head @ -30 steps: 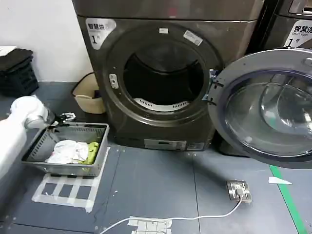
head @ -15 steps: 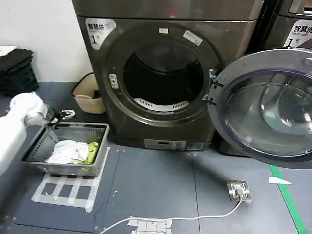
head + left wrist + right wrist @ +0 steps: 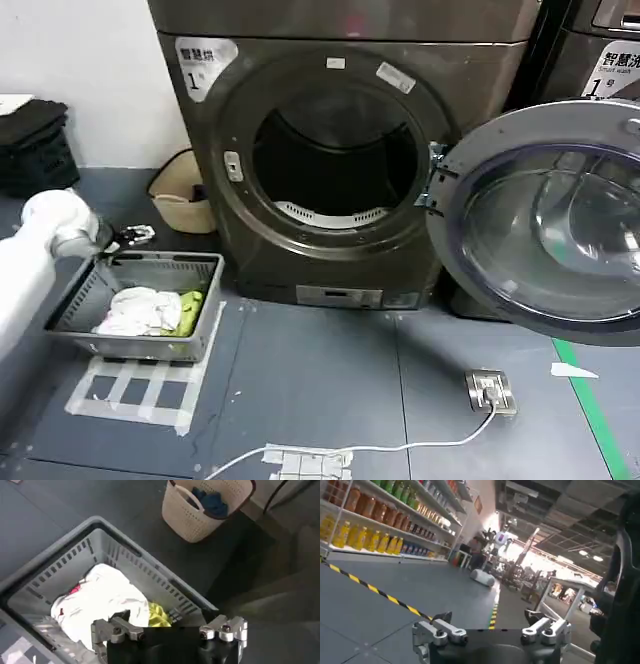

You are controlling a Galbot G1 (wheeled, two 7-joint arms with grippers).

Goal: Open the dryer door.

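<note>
The dryer door (image 3: 545, 225) stands swung fully open, unchanged. My left gripper (image 3: 169, 629), jaws wide, has drifted slightly above the laundry basket's (image 3: 203, 300) rim. My right gripper (image 3: 490, 630) is also wide open.

**A laundry corner inside a big test hall**

Two front-loading machines stand side by side on a grey floor: a dryer (image 3: 340, 150) with its door (image 3: 545, 225) swung wide, and a second machine (image 3: 600, 50). A grey basket (image 3: 140, 300) of clothes sits on taped floor marks (image 3: 135, 390). Elsewhere, shop-style shelves of bottles (image 3: 375, 525) and hazard-striped floor tape (image 3: 375, 591) suggest a mock store, probably a robot testing space.
</note>
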